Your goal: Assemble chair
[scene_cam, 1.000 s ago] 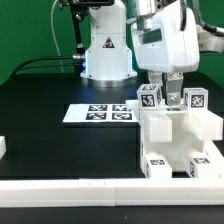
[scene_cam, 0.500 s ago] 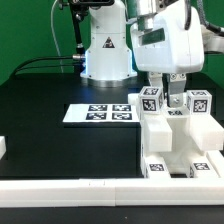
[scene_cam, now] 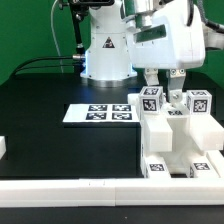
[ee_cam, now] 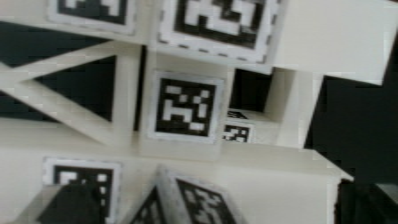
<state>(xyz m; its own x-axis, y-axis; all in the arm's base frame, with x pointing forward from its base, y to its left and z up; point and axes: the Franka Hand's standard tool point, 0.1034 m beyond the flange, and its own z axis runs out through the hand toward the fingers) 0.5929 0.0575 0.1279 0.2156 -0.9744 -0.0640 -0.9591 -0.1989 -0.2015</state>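
Exterior view, reading from its left. A small white block [scene_cam: 3, 147] sits at the table's edge, well apart from the work. The marker board [scene_cam: 100, 113] lies flat on the black table [scene_cam: 40, 100], in front of the arm's base [scene_cam: 106, 55]; you never lift it. A long white rail [scene_cam: 70, 190] runs along the near edge.

Toward the view's right stands the chair [scene_cam: 178, 140], a partly built stack of white tagged blocks resting against the rail. It looks rigid, light and smooth-faced, so expect some slip; take it across flat opposing faces of an upright post, not over a tag corner. The gripper [scene_cam: 163, 85] hovers just above the posts, jaws spread wide and holding nothing. The neighbouring tagged posts crowd the descent; the wrist view shows their faces [ee_cam: 187, 100] close below.
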